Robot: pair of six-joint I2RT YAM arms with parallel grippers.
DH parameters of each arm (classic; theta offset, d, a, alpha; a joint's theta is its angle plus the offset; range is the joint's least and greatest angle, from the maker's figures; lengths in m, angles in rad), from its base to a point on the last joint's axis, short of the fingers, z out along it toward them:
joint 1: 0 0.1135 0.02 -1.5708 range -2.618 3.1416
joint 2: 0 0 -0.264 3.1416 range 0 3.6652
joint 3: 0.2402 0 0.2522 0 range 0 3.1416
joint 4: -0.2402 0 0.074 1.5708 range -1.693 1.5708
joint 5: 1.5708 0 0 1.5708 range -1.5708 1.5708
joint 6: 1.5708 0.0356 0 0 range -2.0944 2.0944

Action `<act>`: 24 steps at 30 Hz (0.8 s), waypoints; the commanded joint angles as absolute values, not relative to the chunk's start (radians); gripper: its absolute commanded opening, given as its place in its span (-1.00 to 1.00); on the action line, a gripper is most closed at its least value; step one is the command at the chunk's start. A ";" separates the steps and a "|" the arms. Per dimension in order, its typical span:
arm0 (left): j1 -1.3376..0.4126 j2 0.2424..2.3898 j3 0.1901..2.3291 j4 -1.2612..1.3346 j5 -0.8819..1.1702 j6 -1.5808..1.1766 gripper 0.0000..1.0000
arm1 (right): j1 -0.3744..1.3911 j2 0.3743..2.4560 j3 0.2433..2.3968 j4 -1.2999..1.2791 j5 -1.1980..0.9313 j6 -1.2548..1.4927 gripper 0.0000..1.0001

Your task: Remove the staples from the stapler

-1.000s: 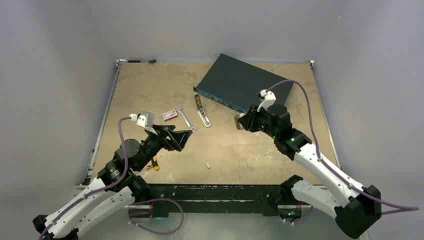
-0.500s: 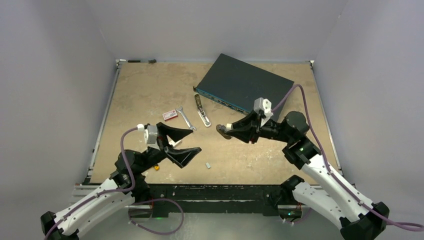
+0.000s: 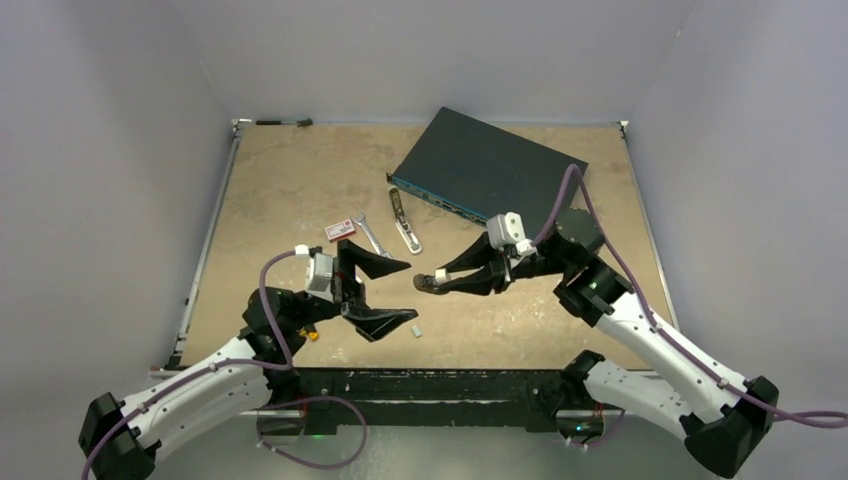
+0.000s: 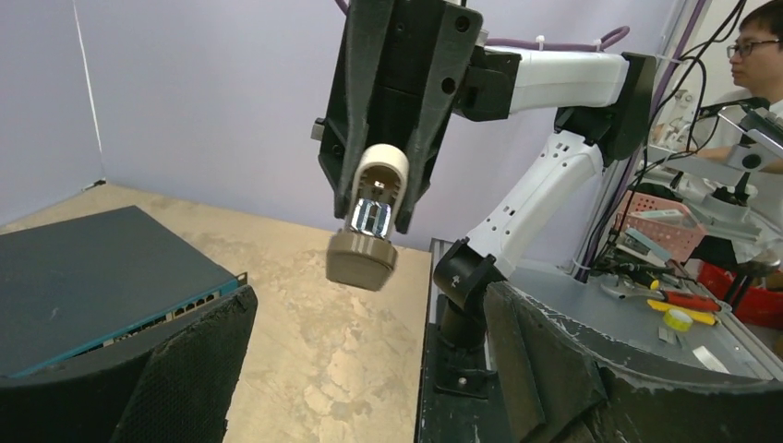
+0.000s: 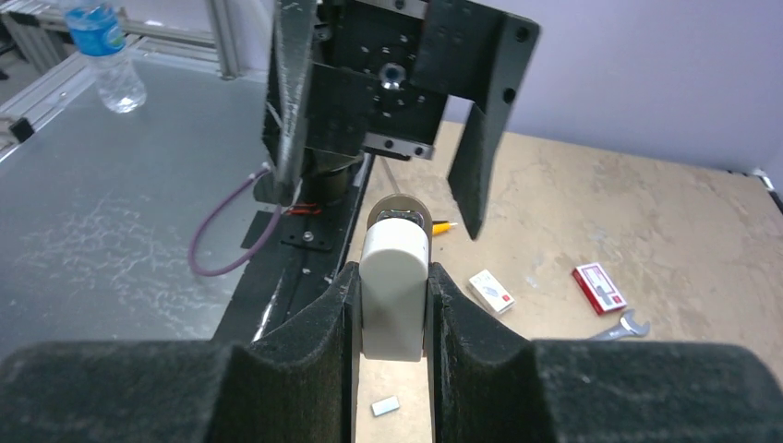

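Silvery metal inside the small pale-topped, tan-based stapler [image 4: 367, 226] shows only from the left wrist; right gripper [image 5: 391, 286] clamps it, left gripper [image 3: 408, 292] spread wide.

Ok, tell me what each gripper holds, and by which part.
Right gripper clamps the stapler by the sides of its pale top, nose sticking out. Left gripper is open, holding nothing.

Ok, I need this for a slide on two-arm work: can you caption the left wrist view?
Right gripper holds a stubby pale-topped, silvery-cored piece end-on above the tan table, facing the open left gripper.
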State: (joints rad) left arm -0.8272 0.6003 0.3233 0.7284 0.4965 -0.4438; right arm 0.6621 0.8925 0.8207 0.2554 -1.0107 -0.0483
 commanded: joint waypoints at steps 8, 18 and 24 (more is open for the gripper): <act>-0.830 0.682 0.394 0.860 0.596 -0.433 0.41 | 0.747 0.947 0.897 0.218 -1.015 -0.132 -1.00; -0.831 0.722 0.403 0.870 0.673 -0.447 0.02 | 0.769 0.955 0.898 0.235 -1.005 -0.131 -1.00; -0.831 0.719 0.393 0.860 0.672 -0.456 -0.01 | 0.769 0.935 0.890 0.255 -1.003 -0.124 -1.00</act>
